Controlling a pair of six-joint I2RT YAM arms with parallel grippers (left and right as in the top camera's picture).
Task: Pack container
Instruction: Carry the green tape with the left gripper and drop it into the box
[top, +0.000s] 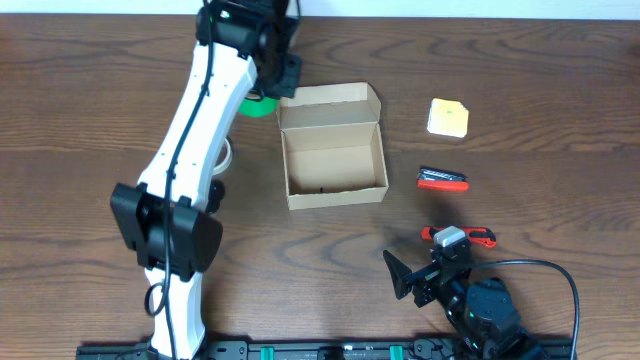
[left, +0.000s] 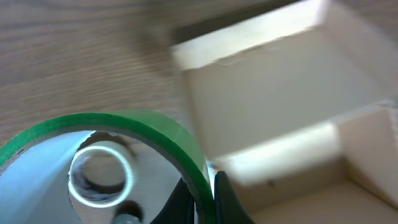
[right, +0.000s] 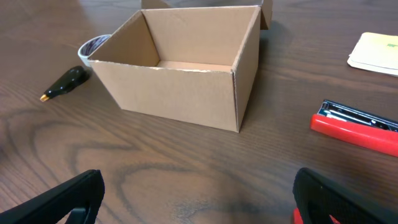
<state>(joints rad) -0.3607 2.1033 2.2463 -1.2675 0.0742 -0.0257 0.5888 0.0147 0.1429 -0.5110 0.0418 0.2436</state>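
**Left fingers.** The left fingers (left: 227, 202) are found closed on the wall of a green tape roll (left: 155, 134), one finger inside the ring and one outside. A pinch on the rim is judged the suitable hold for a hollow roll, since it leaves the roll hanging free for lowering into a box. The roll has cleared the tabletop (top: 90, 90).

**Right fingers.** The right fingers (right: 62, 199) are seen spread wide and empty, low over the tabletop in front of the box. They are judged to be kept back so the other arm has room.

**Box.** The box (top: 333, 165) is placed at the middle of the tabletop, with its flap lid (top: 330, 103) folded back and its mouth upward. No packed item can be made out inside. The green roll is held just beside its rear left corner.

**Other items.** A clear roll (right: 93, 45) lies left of the box. A stapler (top: 442, 180) and a yellow pad (top: 447, 117) lie to its right, apart from it, presumably awaiting packing.
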